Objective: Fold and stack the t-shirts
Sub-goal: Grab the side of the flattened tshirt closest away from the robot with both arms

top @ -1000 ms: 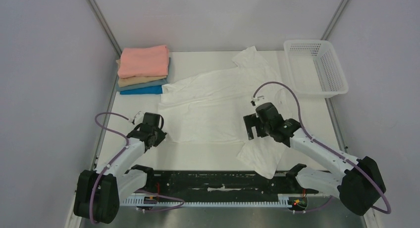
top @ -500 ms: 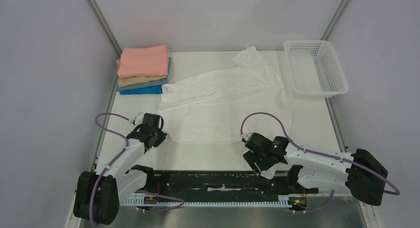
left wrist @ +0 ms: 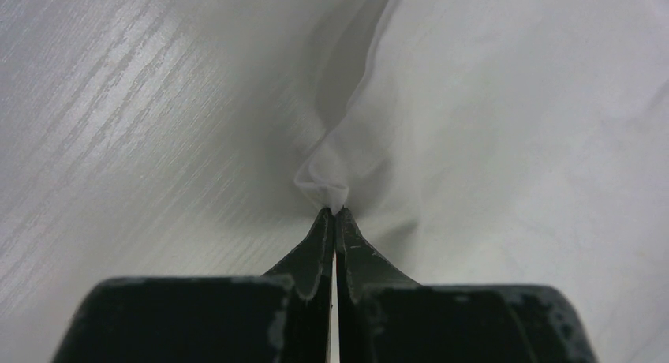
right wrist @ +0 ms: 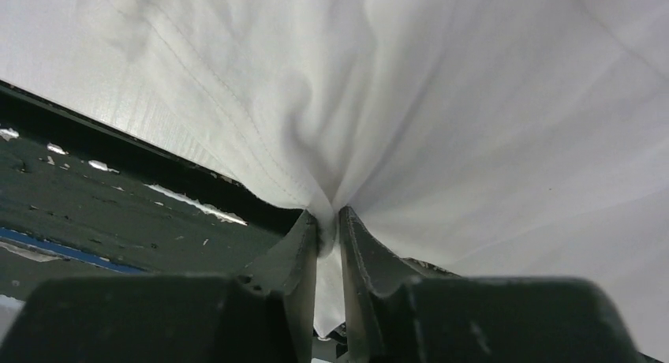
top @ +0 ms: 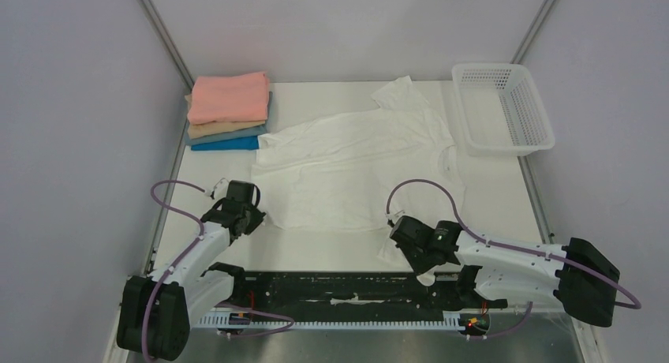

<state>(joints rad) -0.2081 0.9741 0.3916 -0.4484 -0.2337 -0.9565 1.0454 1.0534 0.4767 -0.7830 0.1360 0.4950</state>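
Note:
A plain white t-shirt [top: 355, 162] lies spread across the middle of the table, one sleeve toward the far edge and its near right part hanging over the front edge. My left gripper [top: 254, 218] is shut on the shirt's near left corner [left wrist: 327, 181], a small peak of cloth pinched at its tips [left wrist: 334, 213]. My right gripper [top: 416, 262] is closing on the white t-shirt [right wrist: 442, 102] at its near right edge, cloth bunched between the fingers [right wrist: 304, 245]. Folded t-shirts in salmon pink [top: 229, 97], tan, grey-blue and bright blue [top: 225, 144] sit stacked at the far left.
A white plastic mesh basket [top: 502, 106] stands at the far right corner. The dark rail [top: 331, 288] with the arm bases runs along the table's near edge, right under my right gripper. Metal frame posts rise at both far corners.
My right gripper came down from above the shirt to its near right edge at the table front and began closing on the cloth. The left gripper kept its hold and place.

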